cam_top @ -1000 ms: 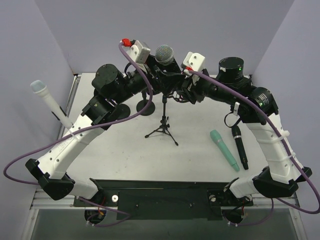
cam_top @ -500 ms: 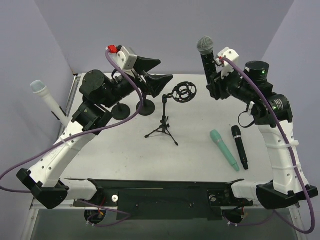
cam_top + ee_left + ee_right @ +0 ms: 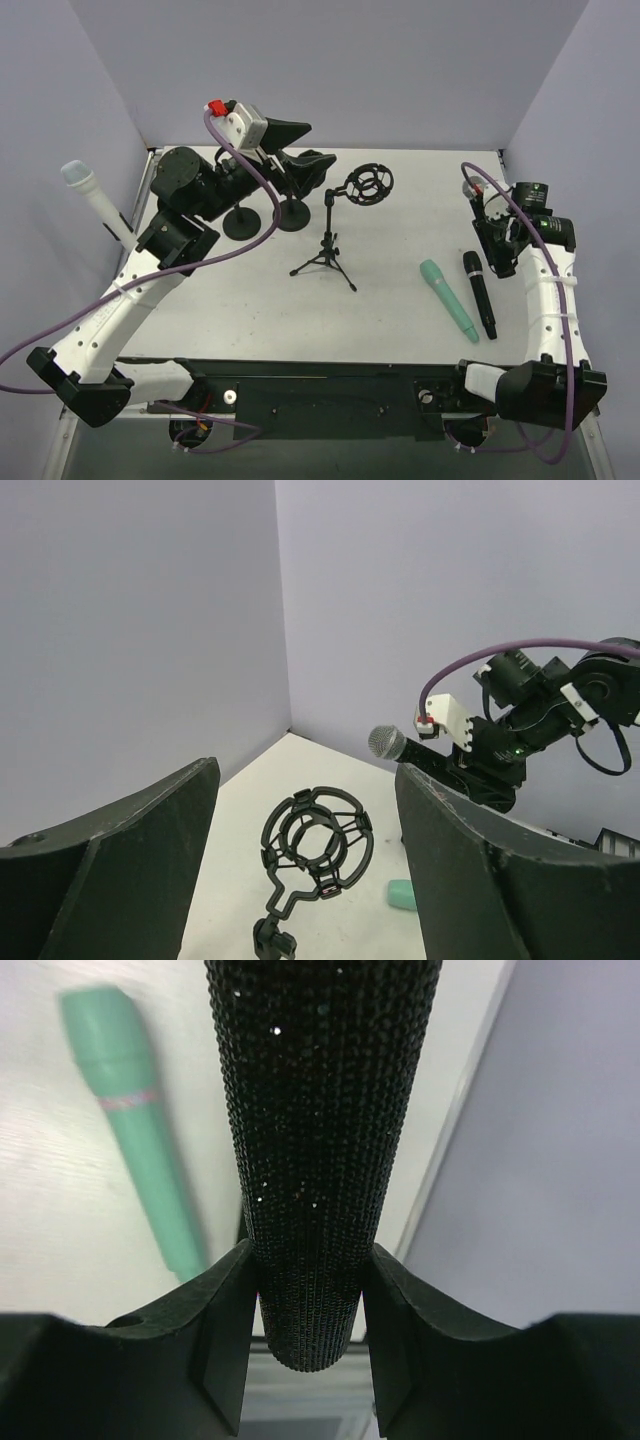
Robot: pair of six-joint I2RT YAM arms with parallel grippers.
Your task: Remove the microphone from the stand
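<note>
The microphone (image 3: 320, 1140) is out of the stand (image 3: 326, 250), gripped by the right pincer (image 3: 310, 1260) over the right side of the surface (image 3: 400, 310), while the left pincer (image 3: 320, 145) hangs open, so removal looks done.

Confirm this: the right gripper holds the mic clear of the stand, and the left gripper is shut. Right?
No: the left gripper is open, jaws wide apart in the left wrist view. The right gripper does hold the mic clear of the stand.
</note>
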